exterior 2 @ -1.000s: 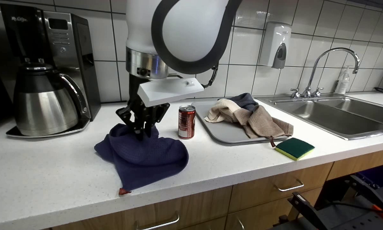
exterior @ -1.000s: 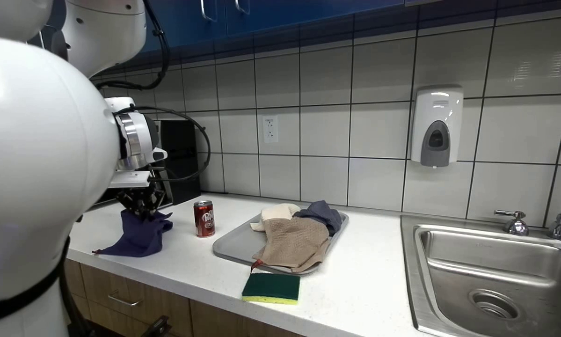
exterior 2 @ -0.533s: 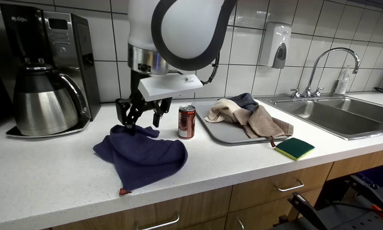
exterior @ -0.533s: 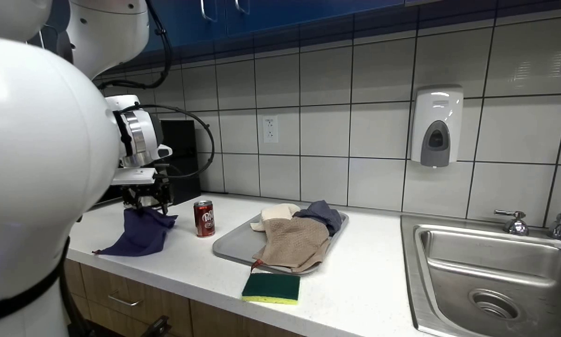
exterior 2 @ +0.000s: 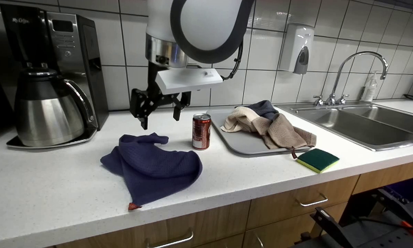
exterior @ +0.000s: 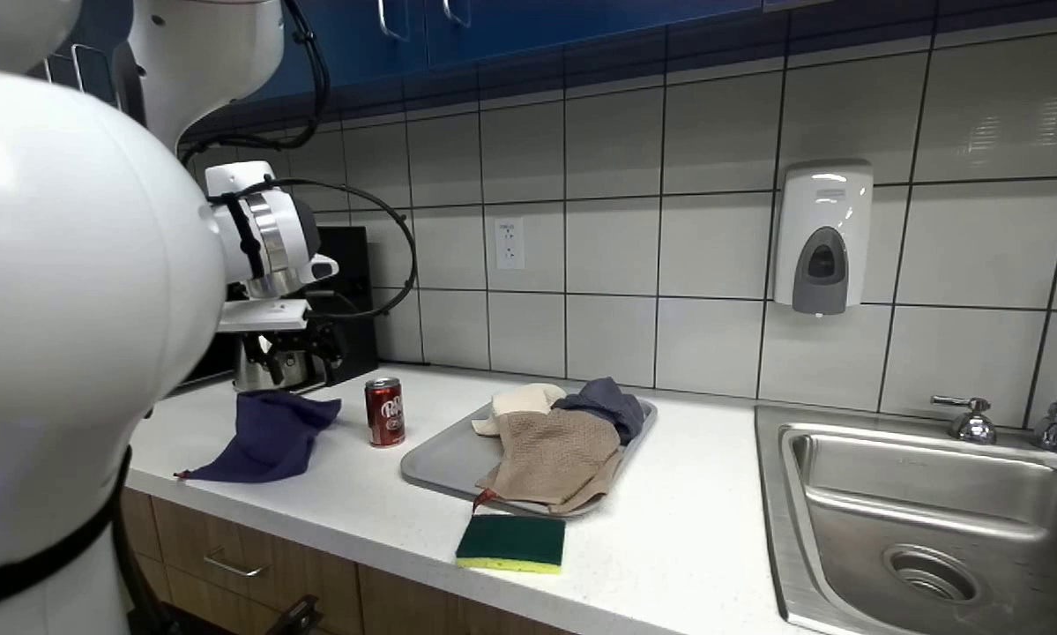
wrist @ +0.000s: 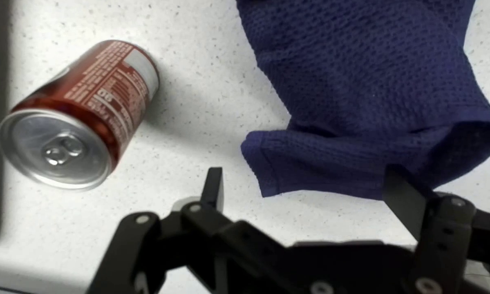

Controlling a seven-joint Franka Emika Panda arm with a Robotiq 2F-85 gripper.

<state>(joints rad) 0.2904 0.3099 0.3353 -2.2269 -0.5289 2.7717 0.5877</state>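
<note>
Jaws: spread wide, gripping nothing, bottom of the wrist view.
Navy cloth (wrist: 363, 81): crumpled on the surface (wrist: 204, 24), upper right there.
Soda can (wrist: 101, 98): upright, upper left there.
Tray (exterior 2: 240, 143): right of centre in an exterior view, bearing other cloths (exterior 2: 284, 132).

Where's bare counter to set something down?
Free: the counter between coffee maker and navy cloth; also the strip from tray and sponge to sink.

Crowded: the can takes much of the gap between navy cloth and tray; towels cover much of the tray; the open claw hangs near the navy cloth.
</note>
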